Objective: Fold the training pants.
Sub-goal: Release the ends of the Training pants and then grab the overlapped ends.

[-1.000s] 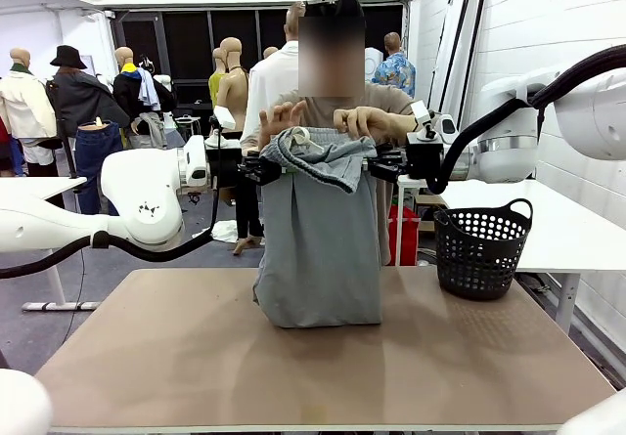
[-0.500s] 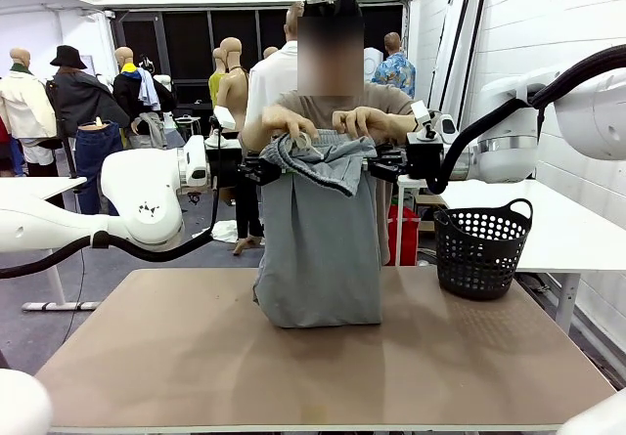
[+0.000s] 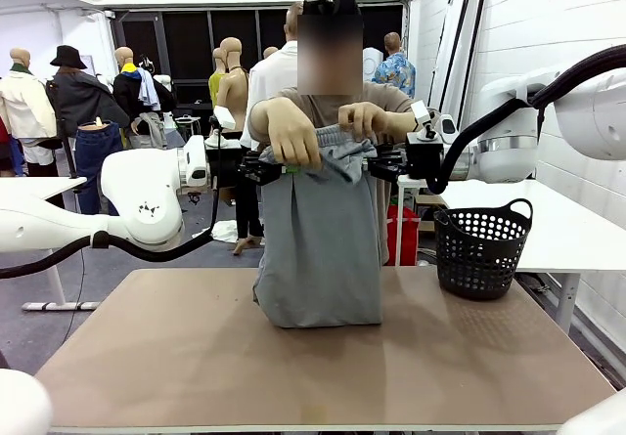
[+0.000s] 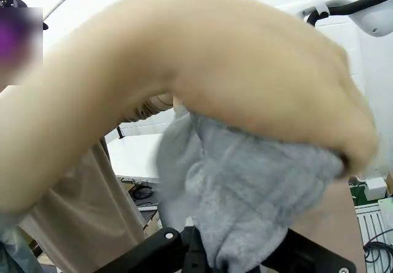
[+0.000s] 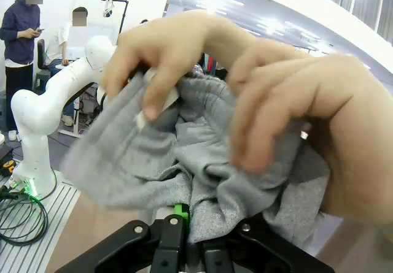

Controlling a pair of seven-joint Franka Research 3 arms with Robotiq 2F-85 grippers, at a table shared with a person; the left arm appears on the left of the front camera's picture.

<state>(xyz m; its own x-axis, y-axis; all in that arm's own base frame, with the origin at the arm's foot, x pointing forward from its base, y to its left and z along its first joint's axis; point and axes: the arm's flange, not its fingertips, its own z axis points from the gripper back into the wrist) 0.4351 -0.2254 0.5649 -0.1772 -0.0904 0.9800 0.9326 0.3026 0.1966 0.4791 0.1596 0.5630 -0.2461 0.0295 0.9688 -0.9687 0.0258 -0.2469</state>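
The light grey training pants (image 3: 318, 249) hang between my two grippers, their lower end resting bunched on the brown table (image 3: 196, 357). At the upper left corner of the cloth my left gripper (image 3: 272, 169) is shut on it. My right gripper (image 3: 372, 166) is shut on the upper right corner. A person behind the pants has both hands on the gathered waistband: one hand (image 3: 291, 132) clutches it beside my left gripper, the other hand (image 3: 364, 119) pinches it near the right one. In the left wrist view the hand (image 4: 245, 83) covers the grey cloth (image 4: 245, 205). The right wrist view shows fingers (image 5: 159, 64) on the waistband (image 5: 184, 162).
A black perforated basket (image 3: 481, 247) stands at the table's far right edge. Bare tabletop lies in front of and on both sides of the hanging pants. A white table (image 3: 577, 230) stands behind on the right.
The person's hands have dropped onto the waistband; one hand now grips the cloth lower, beside my left gripper, flattening the folded-over flap. Both arms have stayed still.
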